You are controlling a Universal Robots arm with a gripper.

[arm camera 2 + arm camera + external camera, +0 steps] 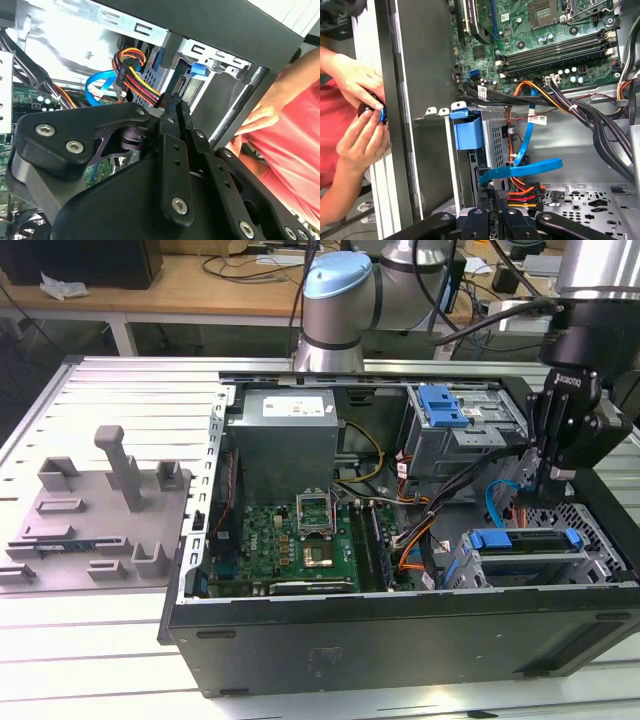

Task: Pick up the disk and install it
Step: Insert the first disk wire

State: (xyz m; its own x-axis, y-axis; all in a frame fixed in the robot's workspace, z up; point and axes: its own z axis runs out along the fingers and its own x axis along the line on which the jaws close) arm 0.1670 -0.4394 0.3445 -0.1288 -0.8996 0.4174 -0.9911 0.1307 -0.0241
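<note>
**Claw (548, 490) closed inside the computer case (400, 630), near the disk (522, 539) in its bay.**
Its tips lay beside the power cables (524, 193); any sideways drag could have snagged them.

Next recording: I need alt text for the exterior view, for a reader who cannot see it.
The arm's gripper hangs inside an open computer case, close to the blue-framed disk sitting in the drive cage at the exterior view's right. The motherboard lies exposed mid-case, and a grey fixture plate rests on the slatted table at the exterior view's left.
</note>
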